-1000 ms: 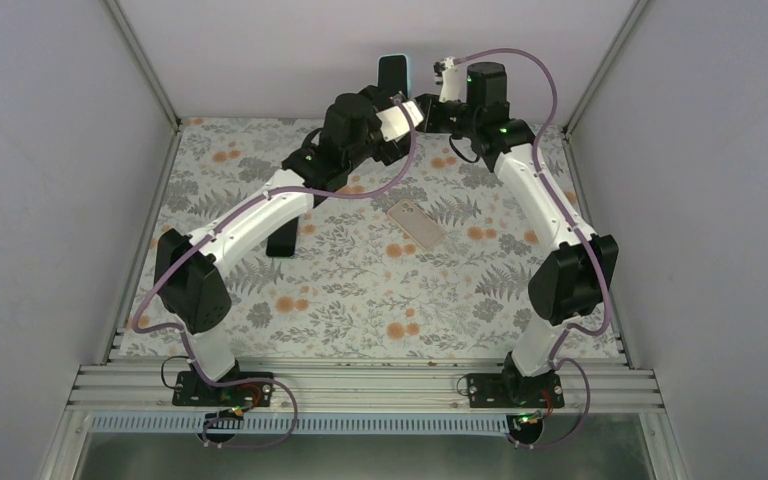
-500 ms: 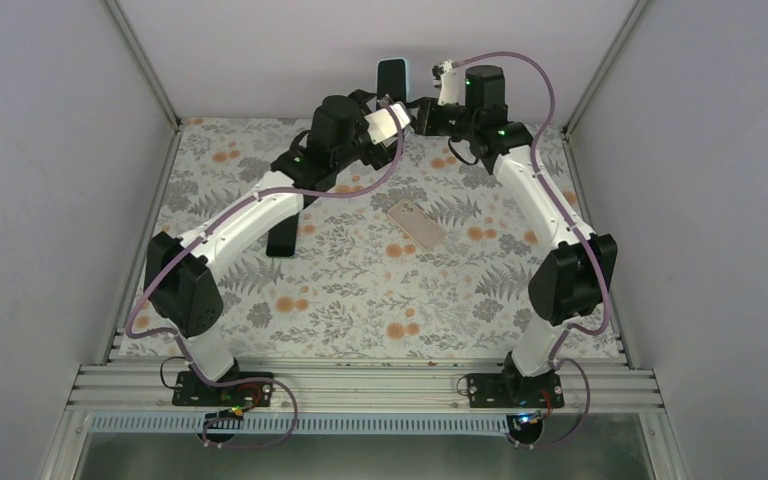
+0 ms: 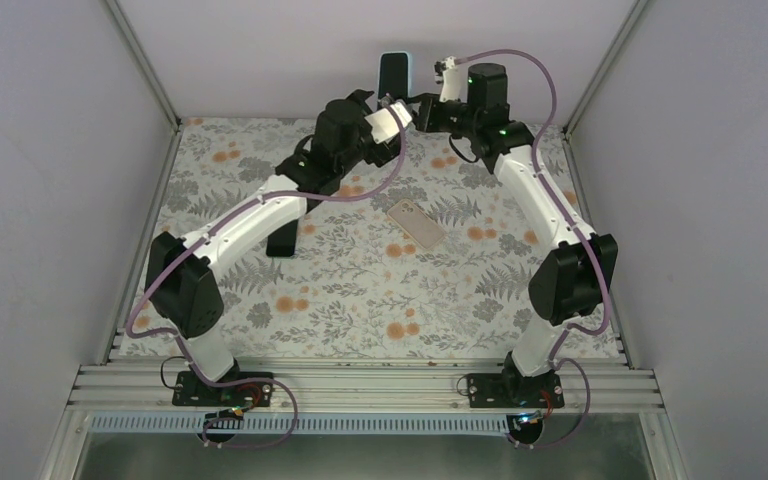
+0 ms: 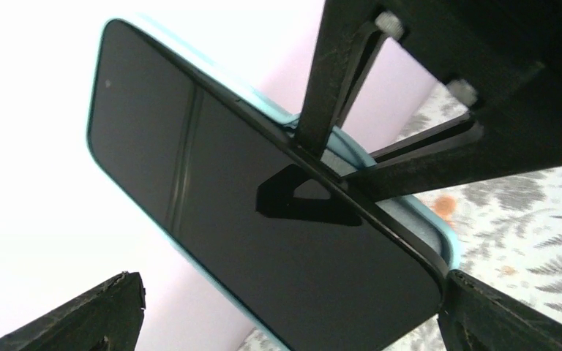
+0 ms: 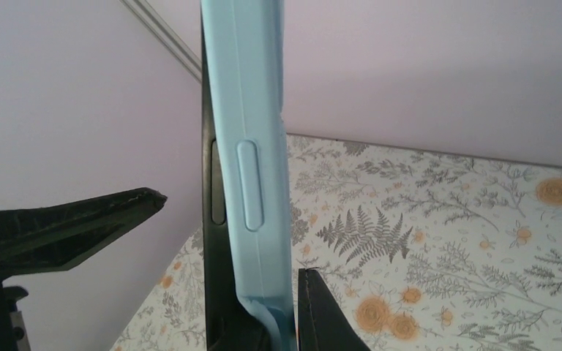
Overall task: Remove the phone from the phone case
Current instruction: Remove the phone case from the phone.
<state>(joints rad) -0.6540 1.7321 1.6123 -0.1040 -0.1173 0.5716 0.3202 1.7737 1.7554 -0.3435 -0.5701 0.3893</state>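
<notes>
Right hand (image 5: pixel 271 333) clamps case (image 5: pixel 252 183) upright at 12 o'clock, presenting phone (image 4: pixel 227 205) to wide-open left hand (image 4: pixel 293 281) for extraction.

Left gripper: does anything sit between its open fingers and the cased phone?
No. In the left wrist view the left gripper stands open with only air before the phone, which the right gripper holds up in its blue case.
</notes>
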